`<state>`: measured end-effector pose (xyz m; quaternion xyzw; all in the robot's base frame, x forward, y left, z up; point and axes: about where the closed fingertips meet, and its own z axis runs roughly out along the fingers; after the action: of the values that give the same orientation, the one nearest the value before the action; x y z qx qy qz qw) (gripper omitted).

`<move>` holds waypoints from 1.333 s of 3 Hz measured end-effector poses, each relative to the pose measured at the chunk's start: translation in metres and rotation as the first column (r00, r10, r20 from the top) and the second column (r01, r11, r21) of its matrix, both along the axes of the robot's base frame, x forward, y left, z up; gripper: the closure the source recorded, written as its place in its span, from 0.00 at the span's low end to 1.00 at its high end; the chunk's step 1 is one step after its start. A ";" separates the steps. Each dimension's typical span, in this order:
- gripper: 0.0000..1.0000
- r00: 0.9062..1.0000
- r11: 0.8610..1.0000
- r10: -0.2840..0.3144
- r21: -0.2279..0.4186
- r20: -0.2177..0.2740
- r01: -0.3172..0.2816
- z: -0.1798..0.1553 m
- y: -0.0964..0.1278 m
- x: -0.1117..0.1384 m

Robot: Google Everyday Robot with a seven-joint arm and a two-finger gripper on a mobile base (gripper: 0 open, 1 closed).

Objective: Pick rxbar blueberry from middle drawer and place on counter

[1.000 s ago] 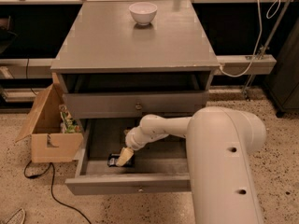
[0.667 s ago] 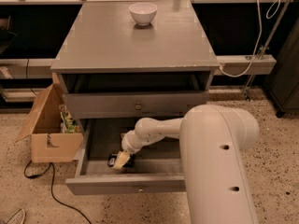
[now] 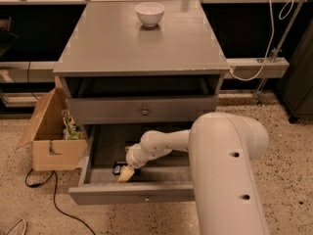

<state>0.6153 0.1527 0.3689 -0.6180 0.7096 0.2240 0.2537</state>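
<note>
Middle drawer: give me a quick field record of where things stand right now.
middle drawer: pulled open, arm reaching in
rxbar blueberry: on the drawer floor, front left
gripper: inside the drawer, right beside the bar; contact unclear
counter: bar not on it; white bowl at the back
cardboard box: on the floor, left of the cabinet

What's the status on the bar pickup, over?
Pincer low in open middle drawer, near its front. Rxbar blueberry on drawer floor beside it, not yet on counter. Only a white bowl at counter's far side.
</note>
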 end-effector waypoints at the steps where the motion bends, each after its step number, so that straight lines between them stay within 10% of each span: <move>1: 0.00 1.000 1.000 0.003 0.010 -0.015 -0.003 -0.007 0.003 -0.009; 4: 0.63 0.999 1.000 0.016 0.011 -0.044 -0.016 -0.016 -0.001 0.001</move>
<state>0.6158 0.1520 0.3529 -0.6172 0.7088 0.2436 0.2393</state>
